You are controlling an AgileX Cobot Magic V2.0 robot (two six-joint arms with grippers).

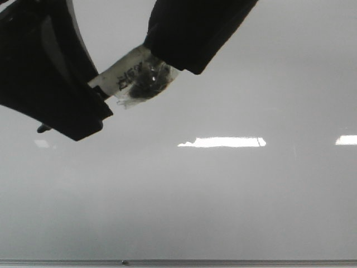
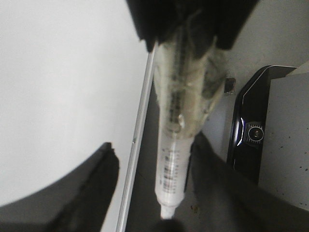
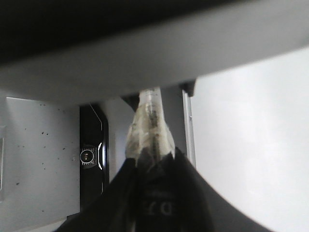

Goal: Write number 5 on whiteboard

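The whiteboard (image 1: 223,201) is glossy pale grey and fills the front view; no number 5 shows on it. A white marker (image 1: 131,72) with tape round one end hangs above the board between my two grippers. My right gripper (image 1: 167,58) comes in from the upper right and is shut on the taped end (image 3: 150,130). My left gripper (image 1: 97,89) is at the upper left. Its fingers (image 2: 87,188) stand wide apart on either side of the marker's printed barrel (image 2: 174,159), open around it. The marker's tip end is hidden behind my left gripper in the front view.
Bright light reflections (image 1: 223,142) lie across the board. A thin grey frame strip (image 1: 223,262) runs along the near edge and also shows in the left wrist view (image 2: 140,125). Beyond the edge sit a black device with a round lens (image 2: 253,133) and a speckled grey surface (image 3: 38,159).
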